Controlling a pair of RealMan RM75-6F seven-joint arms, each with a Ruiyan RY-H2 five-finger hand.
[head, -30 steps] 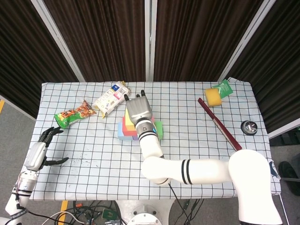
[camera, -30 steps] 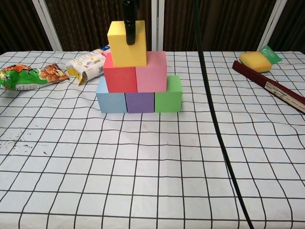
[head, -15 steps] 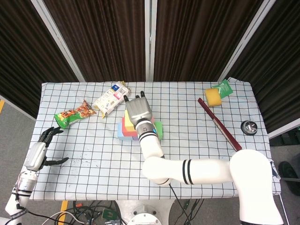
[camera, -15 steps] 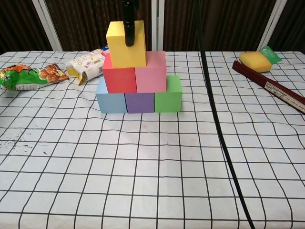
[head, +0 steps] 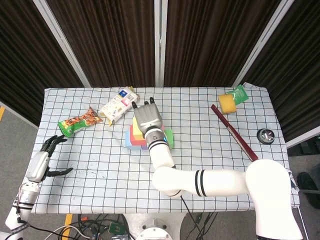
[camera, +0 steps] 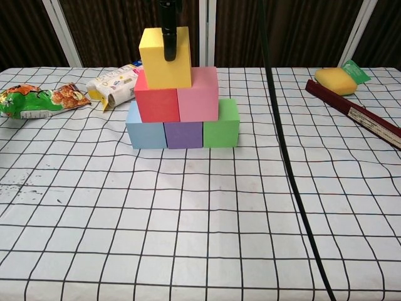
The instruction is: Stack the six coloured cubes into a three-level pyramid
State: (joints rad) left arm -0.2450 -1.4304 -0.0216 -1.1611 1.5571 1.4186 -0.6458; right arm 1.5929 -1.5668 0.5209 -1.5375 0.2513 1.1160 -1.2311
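The counter (head: 100,165) is covered by a white black-gridded cloth. Dark curtains (head: 110,40) with pale vertical frames are hung behind; grey floor (head: 15,135) is seen left.

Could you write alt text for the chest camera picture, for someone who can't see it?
Six cubes form a pyramid on a checked tablecloth: blue cube, purple cube and green cube below, red cube and pink cube above, yellow cube on top with a dark finger against it.
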